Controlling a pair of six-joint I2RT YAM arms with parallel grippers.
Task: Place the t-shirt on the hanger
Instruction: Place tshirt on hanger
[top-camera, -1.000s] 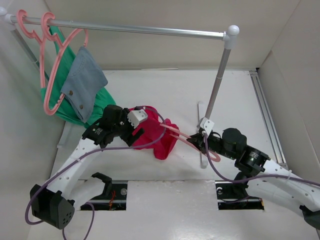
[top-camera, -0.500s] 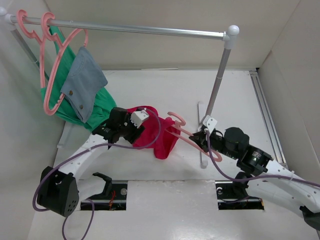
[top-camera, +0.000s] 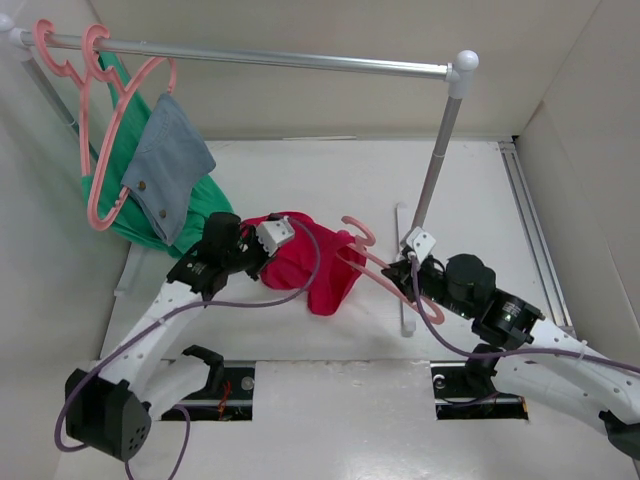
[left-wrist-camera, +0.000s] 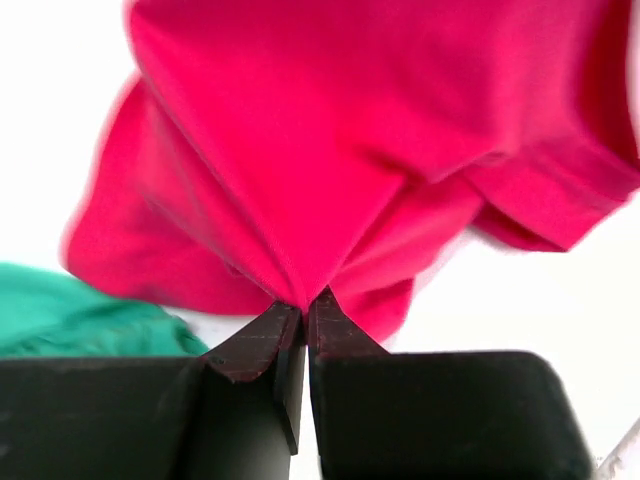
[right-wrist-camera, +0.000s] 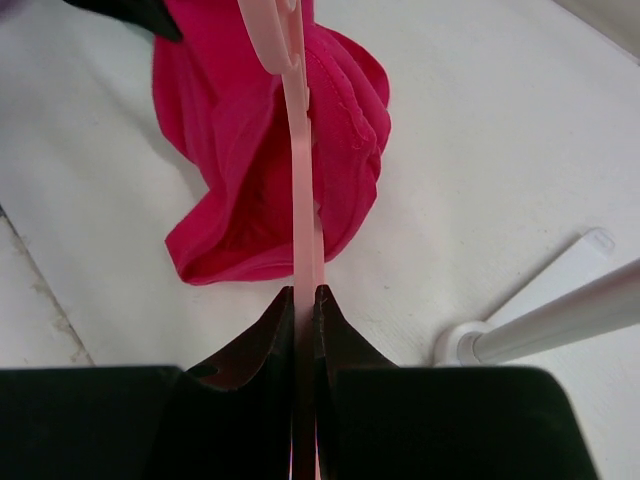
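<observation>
The t-shirt (left-wrist-camera: 330, 150) hangs bunched just ahead of the left gripper (left-wrist-camera: 303, 300). The jaws are pressed together, pinching a fold of red fabric at their tips, and the cloth fans out away from them. The hanger (right-wrist-camera: 303, 190) runs straight out from the right gripper (right-wrist-camera: 303, 295), its long axis in line with the fingers, its far end at the shirt and its hook sticking out free. The right gripper's jaws are clamped on the thin pink bar.

t-shirt (top-camera: 305, 268): soft matt cloth, creased
hanger (right-wrist-camera: 302, 190): smooth thin plastic
rail (top-camera: 270, 58): polished metal, glossy
denim cloth (top-camera: 170, 165): coarse matt weave
table (top-camera: 330, 180): smooth, matt
</observation>
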